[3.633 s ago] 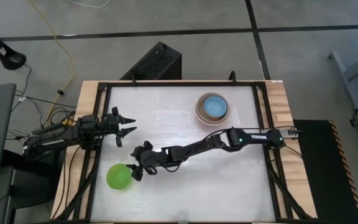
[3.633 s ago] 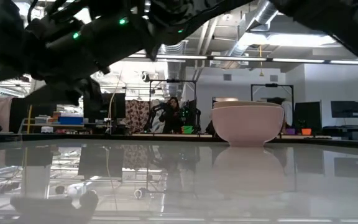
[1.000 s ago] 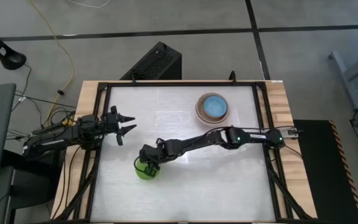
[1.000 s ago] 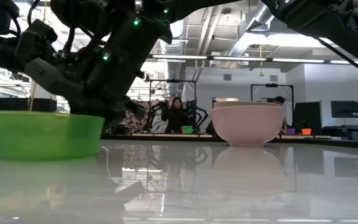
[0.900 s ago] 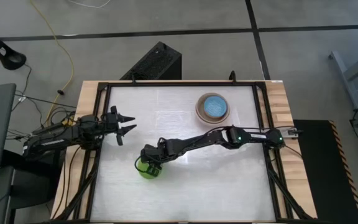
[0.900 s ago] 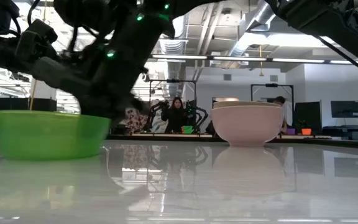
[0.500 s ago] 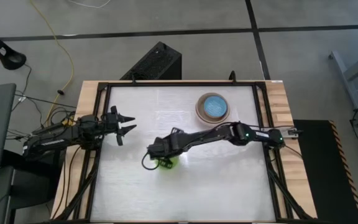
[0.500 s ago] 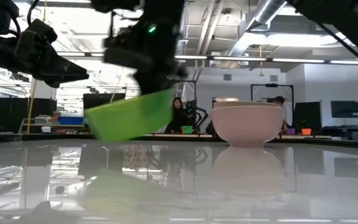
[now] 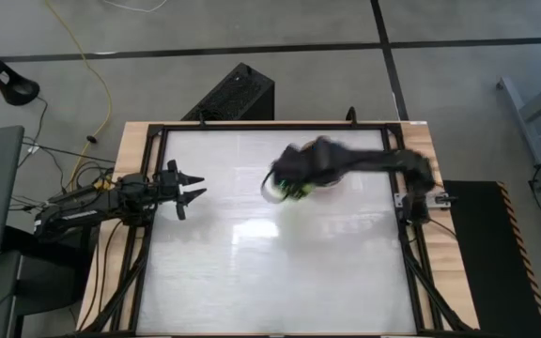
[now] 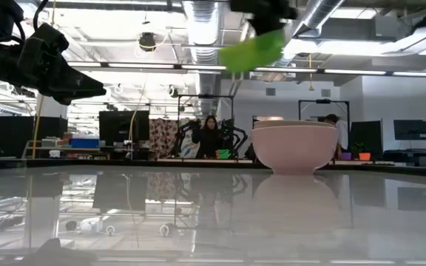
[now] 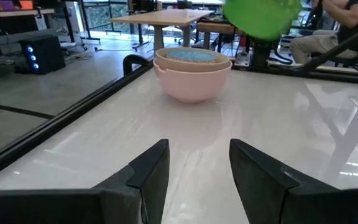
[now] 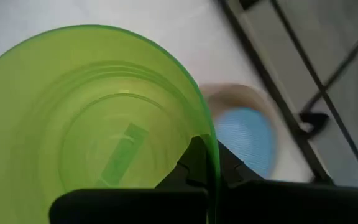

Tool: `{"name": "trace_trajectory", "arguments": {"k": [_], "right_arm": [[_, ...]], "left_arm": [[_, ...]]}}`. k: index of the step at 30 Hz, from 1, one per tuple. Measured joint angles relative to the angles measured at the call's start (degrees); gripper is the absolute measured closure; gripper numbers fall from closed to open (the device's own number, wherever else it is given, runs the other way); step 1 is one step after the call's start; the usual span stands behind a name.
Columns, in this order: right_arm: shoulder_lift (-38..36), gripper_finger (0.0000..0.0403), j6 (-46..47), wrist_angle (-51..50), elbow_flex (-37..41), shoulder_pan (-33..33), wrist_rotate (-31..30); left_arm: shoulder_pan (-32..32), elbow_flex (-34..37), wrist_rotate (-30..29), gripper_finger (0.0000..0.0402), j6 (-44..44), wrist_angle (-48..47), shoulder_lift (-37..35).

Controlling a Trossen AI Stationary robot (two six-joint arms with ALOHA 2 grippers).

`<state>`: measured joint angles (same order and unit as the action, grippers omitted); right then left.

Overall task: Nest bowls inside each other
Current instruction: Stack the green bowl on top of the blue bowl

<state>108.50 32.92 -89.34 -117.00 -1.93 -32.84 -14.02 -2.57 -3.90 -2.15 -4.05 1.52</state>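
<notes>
— Right pincer?
— Clamped tight on the rim of the green bowl, held tilted in the air well above the table, close to the stacked bowls.
— And the stack?
— Blue bowl nested inside the pink bowl near the table's far edge.
— Left pincer?
— Spread apart, holding nothing, parked at the left edge.

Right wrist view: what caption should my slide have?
Right gripper pinches the green bowl's rim, carrying it above the blue bowl.
</notes>
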Motion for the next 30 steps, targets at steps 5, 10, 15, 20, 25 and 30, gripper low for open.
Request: {"name": "trace_trajectory", "arguments": {"k": [5,10,15,20,25,30], "right_arm": [[-16.6,0.0398,0.1,8.8,17.8,8.1,1.0],[-30.9,0.0398,-3.3,26.5,37.6,18.3,9.1],[-39.2,0.0398,-4.9,40.9,52.3,27.5,22.5],[-39.9,0.0398,-7.0,45.8,60.3,33.4,27.0],[-38.5,0.0398,-8.8,51.9,64.2,35.9,28.7],[-35.0,0.0398,-10.8,54.0,64.3,37.5,28.8]], "left_arm": [[0.0,0.0,0.0,0.0244,0.0,0.0,0.0],[0.0,0.0,0.0,0.0244,0.0,0.0,0.0],[0.0,0.0,0.0,0.0244,0.0,0.0,0.0],[0.0,0.0,0.0,0.0244,0.0,0.0,0.0],[0.0,0.0,0.0,0.0244,0.0,0.0,0.0],[0.0,0.0,0.0,0.0244,0.0,0.0,0.0]]}}
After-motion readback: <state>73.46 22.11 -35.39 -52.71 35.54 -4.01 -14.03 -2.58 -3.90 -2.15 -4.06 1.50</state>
